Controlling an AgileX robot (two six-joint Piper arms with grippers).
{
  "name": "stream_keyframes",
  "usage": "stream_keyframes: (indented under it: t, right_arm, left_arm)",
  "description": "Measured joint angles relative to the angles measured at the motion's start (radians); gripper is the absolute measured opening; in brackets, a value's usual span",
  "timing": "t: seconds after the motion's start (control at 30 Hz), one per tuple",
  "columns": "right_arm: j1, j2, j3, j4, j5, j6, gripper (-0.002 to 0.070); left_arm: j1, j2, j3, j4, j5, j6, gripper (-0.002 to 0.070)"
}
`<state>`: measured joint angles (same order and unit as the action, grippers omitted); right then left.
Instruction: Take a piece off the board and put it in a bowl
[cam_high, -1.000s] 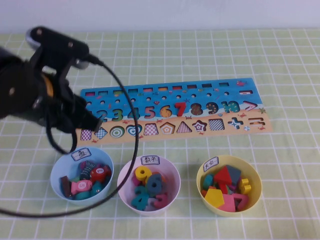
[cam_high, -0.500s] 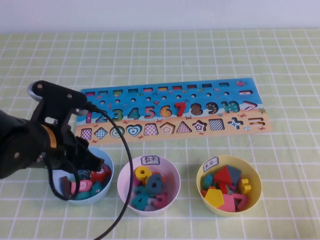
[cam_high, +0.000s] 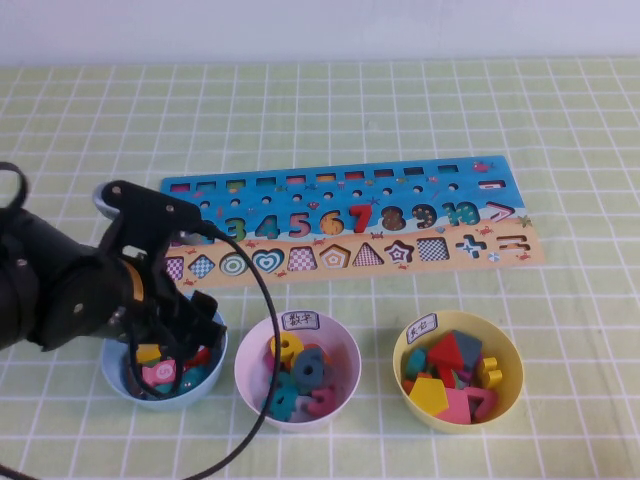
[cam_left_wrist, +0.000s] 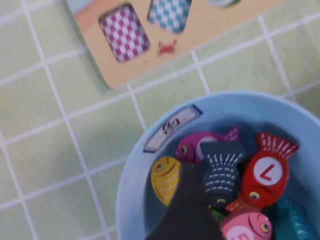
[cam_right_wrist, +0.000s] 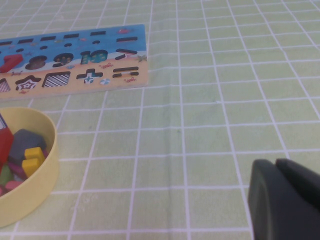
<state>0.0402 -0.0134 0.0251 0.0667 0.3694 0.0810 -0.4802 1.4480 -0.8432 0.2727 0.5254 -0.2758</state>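
The board (cam_high: 350, 225), blue above and tan below, lies across the middle of the table; its near left corner shows in the left wrist view (cam_left_wrist: 200, 35). The light blue bowl (cam_high: 120, 378) stands in front of the board's left end and holds several fish pieces. My left gripper (cam_high: 180, 338) is low inside it, open, with one dark finger (cam_left_wrist: 187, 210) in view. The yellow piece (cam_high: 148, 353) lies loose in the bowl (cam_left_wrist: 135, 200) beside that finger (cam_left_wrist: 164, 179). My right gripper (cam_right_wrist: 276, 162) is shut and empty over bare mat, out of the high view.
A pink bowl (cam_high: 345, 345) of numbers and a yellow bowl (cam_high: 512, 352) of shapes stand to the right of the blue one. The yellow bowl's rim shows in the right wrist view (cam_right_wrist: 45, 165). A black cable (cam_high: 264, 300) loops from the left arm over the pink bowl.
My left arm has come from the board's left end toward the robot and down into the light blue bowl. The yellow piece now lies in the bowl.
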Motion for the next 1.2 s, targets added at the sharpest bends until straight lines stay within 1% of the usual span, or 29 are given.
stream_keyframes:
  t: [0.03,0.1,0.13,0.23,0.27,0.3,0.37,0.53,0.67,0.83,1.0,1.2]
  right_arm:
    - [0.0,0.0,0.0,0.0,0.0,0.0,-0.0017]
    - [0.0,0.0,0.0,0.0,0.0,0.0,-0.0017]
    - [0.0,0.0,0.0,0.0,0.0,0.0,-0.0017]
    - [0.0,0.0,0.0,0.0,0.0,0.0,-0.0017]
    - [0.0,0.0,0.0,0.0,0.0,0.0,-0.0017]
    - [0.0,0.0,0.0,0.0,0.0,0.0,-0.0017]
    - [0.0,0.0,0.0,0.0,0.0,0.0,-0.0017]
    - [0.0,0.0,0.0,0.0,0.0,0.0,-0.0017]
    - [0.0,0.0,0.0,0.0,0.0,0.0,-0.0017]
    - [0.0,0.0,0.0,0.0,0.0,0.0,-0.0017]
    - [0.0,0.0,0.0,0.0,0.0,0.0,-0.0017]
    - [0.0,0.0,0.0,0.0,0.0,0.0,-0.0017]
  left_arm:
    - [0.0,-0.021,0.0,0.0,0.0,0.0,0.0503]
    - [0.0,-0.082,0.0,0.0,0.008,0.0,0.0428]
    - [0.0,-0.121,0.0,0.0,0.017,0.005,0.0365]
    - [0.0,-0.245,0.002,0.002,0.041,0.032,0.0144]
    - [0.0,-0.294,0.007,0.003,0.041,0.042,0.0094]
    - [0.0,-0.335,0.013,0.003,0.041,0.047,0.0062]
    - [0.0,-0.44,0.04,0.003,0.024,0.056,0.0025]
    - [0.0,-0.698,0.141,-0.032,0.011,0.067,0.0001]
    - [0.0,-0.875,0.226,-0.045,0.035,0.074,-0.0001]
    - [0.0,-1.04,0.28,-0.076,0.097,0.078,-0.0002]
    - [0.0,-1.13,0.294,-0.153,0.204,0.078,-0.0002]
    - [0.0,-1.139,0.296,-0.161,0.312,0.079,-0.0002]
